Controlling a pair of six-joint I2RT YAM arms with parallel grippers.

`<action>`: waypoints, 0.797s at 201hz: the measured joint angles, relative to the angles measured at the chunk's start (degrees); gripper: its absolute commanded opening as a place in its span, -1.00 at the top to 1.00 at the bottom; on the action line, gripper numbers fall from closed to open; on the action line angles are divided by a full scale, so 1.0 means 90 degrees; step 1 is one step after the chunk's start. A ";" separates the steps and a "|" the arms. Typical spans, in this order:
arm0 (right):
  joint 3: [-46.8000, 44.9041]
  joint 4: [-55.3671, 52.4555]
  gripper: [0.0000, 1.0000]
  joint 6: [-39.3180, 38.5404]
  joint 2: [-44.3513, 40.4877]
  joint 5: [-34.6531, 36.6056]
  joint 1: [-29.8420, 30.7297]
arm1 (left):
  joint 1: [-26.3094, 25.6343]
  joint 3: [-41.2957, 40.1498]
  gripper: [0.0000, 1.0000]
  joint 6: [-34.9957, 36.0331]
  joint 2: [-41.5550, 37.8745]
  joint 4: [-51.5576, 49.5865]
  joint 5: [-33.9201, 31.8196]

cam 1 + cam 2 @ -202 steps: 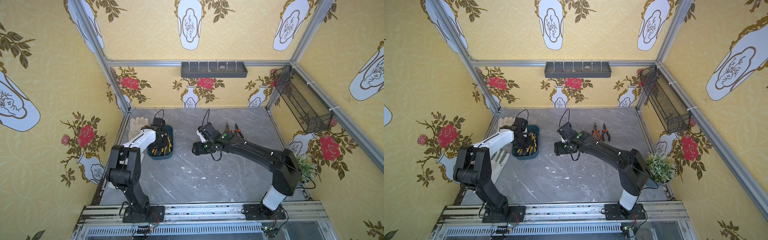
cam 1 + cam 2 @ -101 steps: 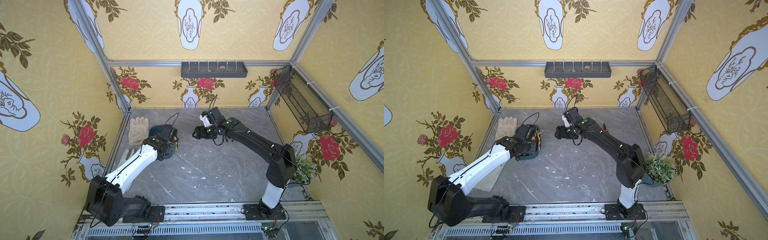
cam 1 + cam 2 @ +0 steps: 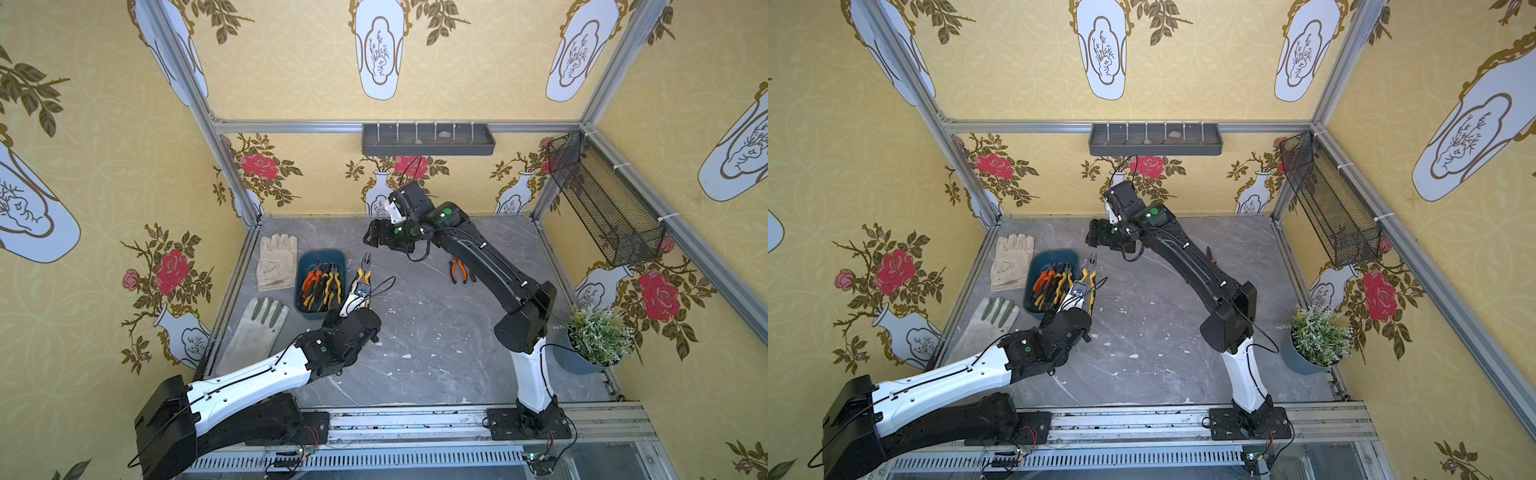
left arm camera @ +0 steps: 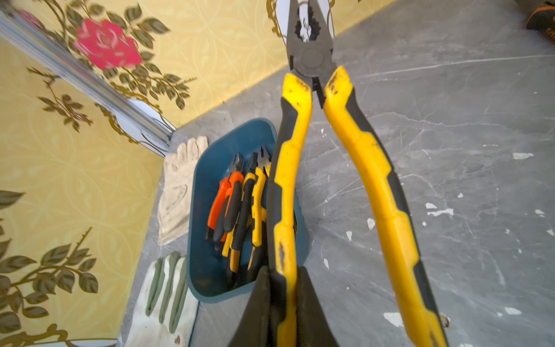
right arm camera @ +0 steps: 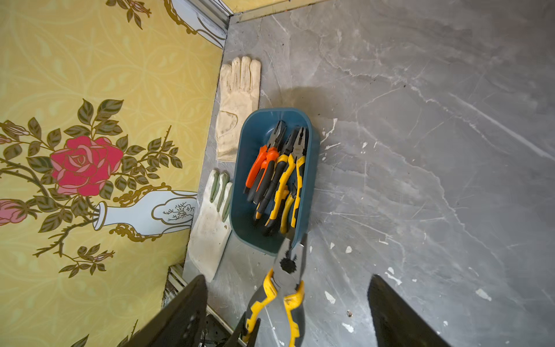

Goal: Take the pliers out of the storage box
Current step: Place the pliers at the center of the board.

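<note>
Yellow-handled pliers (image 3: 365, 270) are being held up just beside the storage box (image 3: 320, 255), the left gripper (image 3: 357, 293) pinching one grippy handle; stiff, head-heavy steel, I'm guessing. The right gripper (image 3: 372, 239) is hovering spread nearby.

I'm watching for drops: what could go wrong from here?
The left hand clamps only one handle of the held pliers; the other hangs free, so they could swing or slip.
They hang near the storage box; a drop might land in it.
The open right hand is close to their nose; a clash is possible.
</note>
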 measured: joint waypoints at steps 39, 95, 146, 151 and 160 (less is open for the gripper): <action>0.0056 -0.0325 -0.63 0.0539 0.0066 0.0134 0.0187 | -0.0253 -0.0051 1.00 0.0304 0.0083 0.0699 -0.0726; -0.0121 -0.0333 -0.54 0.0758 0.0107 0.0168 0.0313 | -0.0277 -0.0044 1.00 0.0471 0.0121 0.0918 -0.0969; -0.0138 -0.0321 -0.19 0.0845 0.0126 0.0420 0.0605 | -0.0277 -0.0034 1.00 0.0495 0.0172 0.0918 -0.0967; -0.0138 -0.0321 -0.17 0.0840 0.0134 0.0461 0.0619 | -0.0277 -0.0029 1.00 0.0495 0.0172 0.0918 -0.0962; -0.0138 -0.0321 -0.07 0.0831 0.0151 0.0505 0.0644 | -0.0277 -0.0007 1.00 0.0495 0.0172 0.0908 -0.0964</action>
